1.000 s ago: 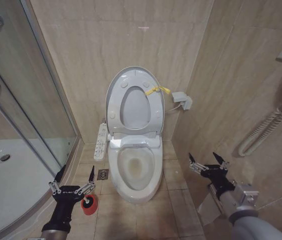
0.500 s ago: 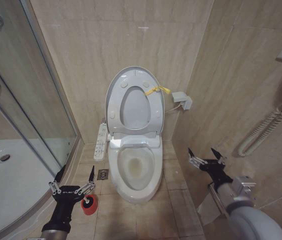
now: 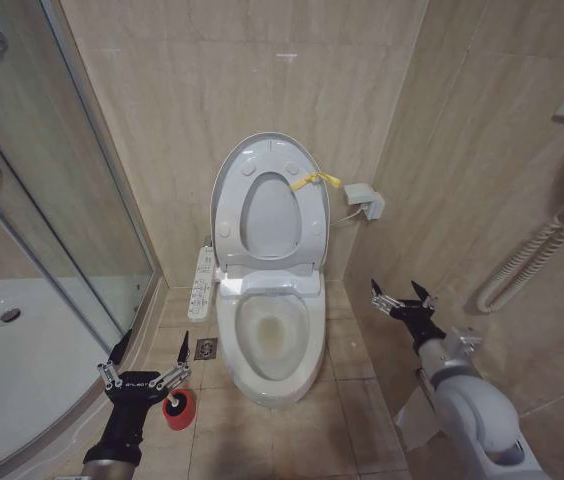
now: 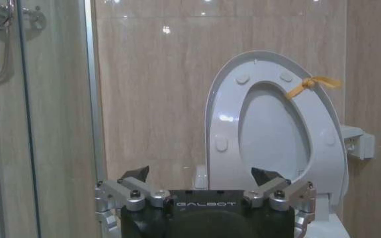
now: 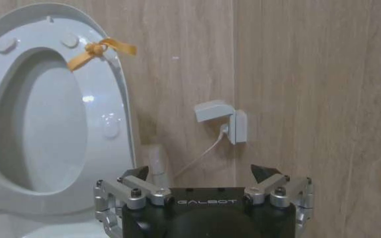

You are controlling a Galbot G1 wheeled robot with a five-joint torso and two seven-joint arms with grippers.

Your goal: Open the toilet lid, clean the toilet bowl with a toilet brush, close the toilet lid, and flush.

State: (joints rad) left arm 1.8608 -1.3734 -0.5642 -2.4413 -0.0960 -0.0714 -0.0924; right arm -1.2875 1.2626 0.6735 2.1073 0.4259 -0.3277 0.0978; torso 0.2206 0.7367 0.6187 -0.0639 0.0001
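Note:
The toilet lid (image 3: 270, 215) stands upright against the back wall, with a yellow strap (image 3: 314, 181) tied at its rim and the seat ring raised against it. Below it lies the bare toilet bowl (image 3: 274, 335), slightly stained inside. My left gripper (image 3: 155, 340) hangs open at the lower left, just above a small red cup (image 3: 178, 408). A dark patch shows in the cup, and I cannot make out the toilet brush. My right gripper (image 3: 396, 290) is open and empty, to the right of the bowl near the side wall. Each wrist view faces the raised lid (image 4: 270, 129) (image 5: 41, 124).
A glass shower screen and white shower tray (image 3: 12, 360) fill the left. A white control panel (image 3: 202, 283) and a floor drain (image 3: 205, 348) lie left of the toilet. A wall socket box (image 3: 365, 200) and a coiled hose (image 3: 527, 262) are on the right wall.
My right gripper has moved forward and slightly left along the side wall, still open. The left gripper and the toilet have not moved.

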